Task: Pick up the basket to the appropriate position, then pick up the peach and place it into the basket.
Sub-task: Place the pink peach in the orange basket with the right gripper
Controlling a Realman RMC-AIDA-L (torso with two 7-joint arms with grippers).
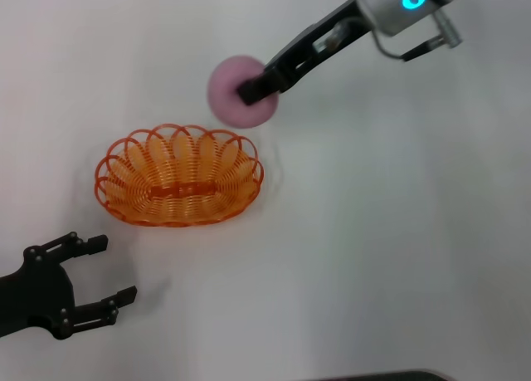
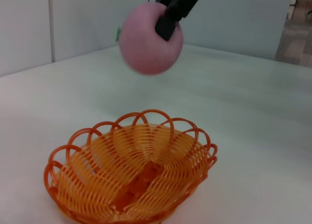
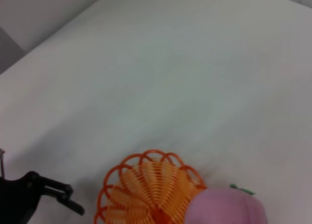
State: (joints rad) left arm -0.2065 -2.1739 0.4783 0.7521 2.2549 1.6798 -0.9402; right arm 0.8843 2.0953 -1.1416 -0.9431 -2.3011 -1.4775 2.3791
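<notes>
White table (image 1: 398, 256) fills my head view, bare apart from the task items. I see the basket (image 1: 178, 176) sitting upright on it, left of centre, with nothing inside. The peach (image 1: 232, 86) is off the surface, pinched by the right gripper (image 1: 251, 89), whose arm reaches in from 2 o'clock. In the head view the peach lies at about 1 o'clock from the basket, just past its far rim; the left wrist view shows peach (image 2: 148, 41) held well above basket (image 2: 131, 177). The left gripper (image 1: 98, 271) sits at 7 o'clock from the basket, near it but apart, fingers spread and holding nothing.
</notes>
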